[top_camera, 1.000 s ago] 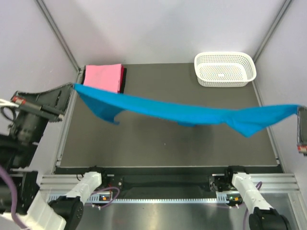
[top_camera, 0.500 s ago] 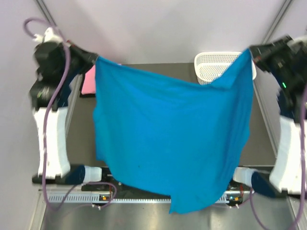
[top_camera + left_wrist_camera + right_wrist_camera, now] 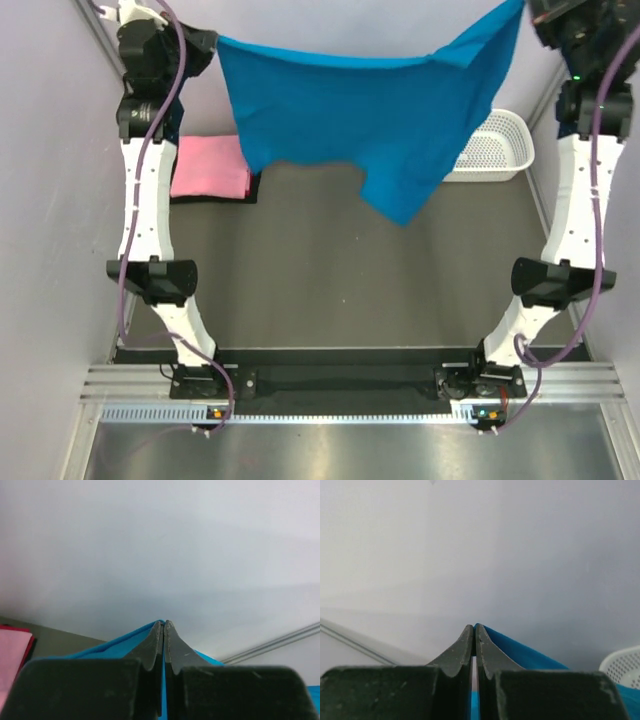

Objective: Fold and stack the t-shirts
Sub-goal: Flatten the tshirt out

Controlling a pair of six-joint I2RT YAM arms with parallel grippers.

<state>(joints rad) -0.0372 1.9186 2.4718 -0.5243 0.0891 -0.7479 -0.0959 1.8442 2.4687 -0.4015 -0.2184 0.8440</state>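
Observation:
A blue t-shirt point(image 3: 370, 115) hangs spread in the air at the back of the cell, held by two corners. My left gripper point(image 3: 218, 42) is shut on its left corner, high up; in the left wrist view the gripper point(image 3: 164, 624) pinches blue cloth point(image 3: 120, 642). My right gripper point(image 3: 522, 8) is shut on the right corner at the top edge of the view; in the right wrist view the gripper point(image 3: 474, 627) pinches blue cloth point(image 3: 520, 652). A folded pink t-shirt point(image 3: 212, 167) lies on a dark one at the mat's back left.
A white basket point(image 3: 497, 148) stands at the back right, partly behind the hanging shirt; its rim shows in the right wrist view point(image 3: 622, 662). The dark mat point(image 3: 340, 280) lies under the shirt. Both arms stand tall at the mat's sides. Grey walls close the back.
Both grippers have moved back with the blue shirt. It went from stretched across the mat, to hanging over the front, to hanging high at the back.

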